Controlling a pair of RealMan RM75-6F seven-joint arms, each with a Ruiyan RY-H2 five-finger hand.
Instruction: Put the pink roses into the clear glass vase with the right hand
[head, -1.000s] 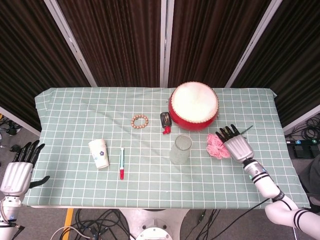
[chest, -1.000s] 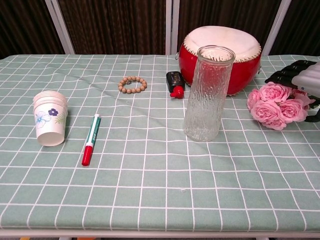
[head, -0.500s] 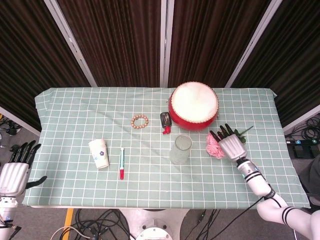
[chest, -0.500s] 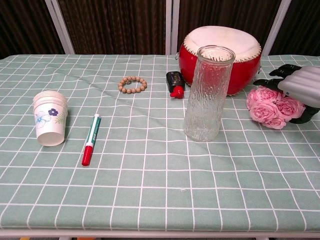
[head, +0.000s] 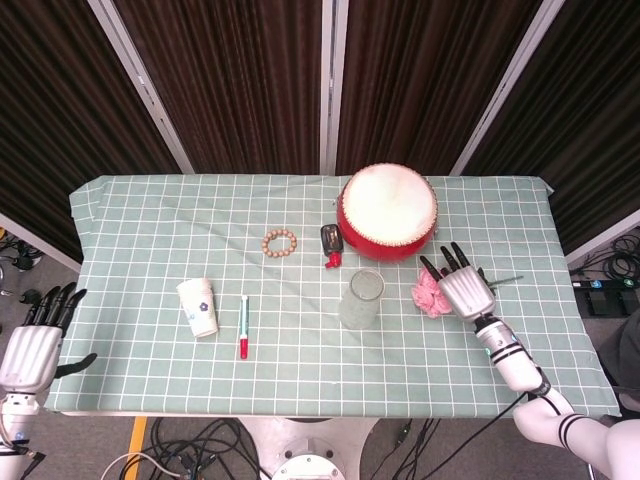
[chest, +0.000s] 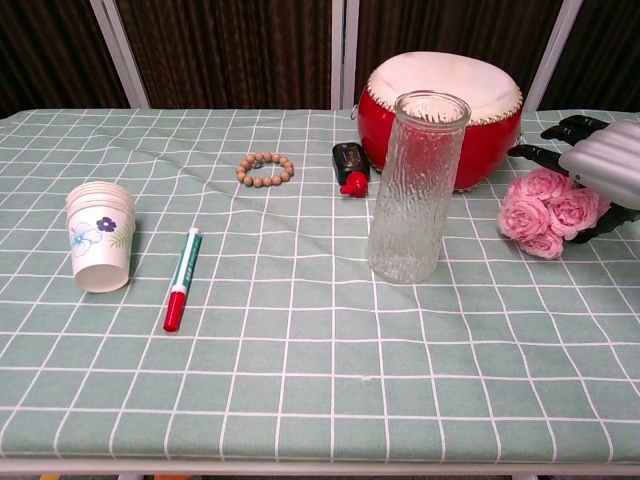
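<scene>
The pink roses (head: 430, 292) (chest: 545, 212) lie on the checked cloth just right of the clear glass vase (head: 362, 298) (chest: 415, 190), which stands upright and holds nothing. My right hand (head: 462, 290) (chest: 600, 175) sits over the stem end of the bunch. Its fingers stretch out above the blooms and its thumb lies beside them. A bit of green stem sticks out to the right of the hand. I see no closed grip on the flowers. My left hand (head: 35, 340) hangs off the table's front left corner with its fingers apart and nothing in it.
A red drum (head: 387, 212) (chest: 445, 110) stands right behind the vase and roses. A small black and red item (head: 331, 243) (chest: 350, 165), a bead bracelet (head: 280, 241) (chest: 265, 167), a marker (head: 243, 326) (chest: 182, 278) and stacked paper cups (head: 199, 306) (chest: 100, 235) lie to the left.
My right hand has shifted over the roses, nearer the drum. The bunch has turned, so its stem now points right instead of up-right. The left hand has barely moved.
</scene>
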